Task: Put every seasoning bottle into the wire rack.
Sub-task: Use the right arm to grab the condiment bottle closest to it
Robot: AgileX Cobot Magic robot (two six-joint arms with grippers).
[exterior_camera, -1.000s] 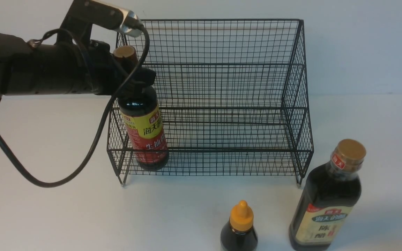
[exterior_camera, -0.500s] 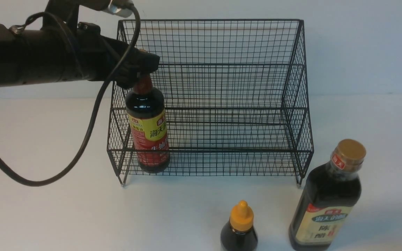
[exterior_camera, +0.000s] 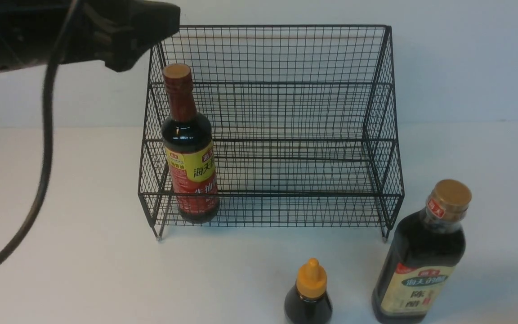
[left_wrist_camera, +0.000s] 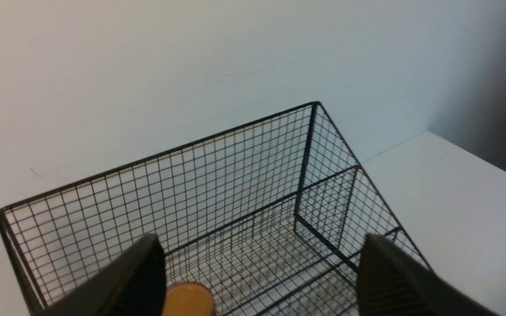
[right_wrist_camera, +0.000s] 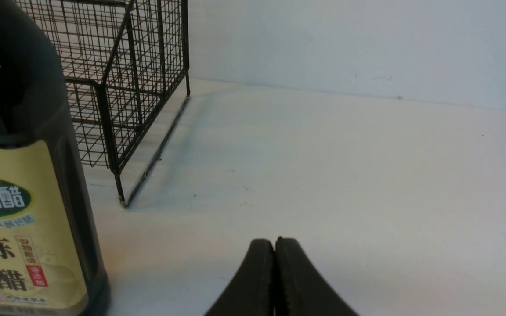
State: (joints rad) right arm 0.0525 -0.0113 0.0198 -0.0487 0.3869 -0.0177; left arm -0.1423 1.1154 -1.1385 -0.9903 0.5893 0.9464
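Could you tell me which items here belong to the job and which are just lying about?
Job: tall round dark bottle with red-yellow label; squarish cream-labelled gold-capped bottle; small orange-capped bottle; black wire-mesh rack.
Not job: white table; black cable.

A white table (exterior_camera: 61,270) is standing right against a plain pale wall (exterior_camera: 466,58), its far edge meeting the wall; soft, even light is falling across both

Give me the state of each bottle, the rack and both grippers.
Wire rack: standing, one bottle inside.
Red-yellow label bottle: upright in lower tier, capped, ungripped.
Cream-label bottle: upright outside rack, capped.
Orange-cap bottle: upright outside rack, capped.
Left gripper: open, empty, above the racked bottle.
Right gripper: shut, empty.
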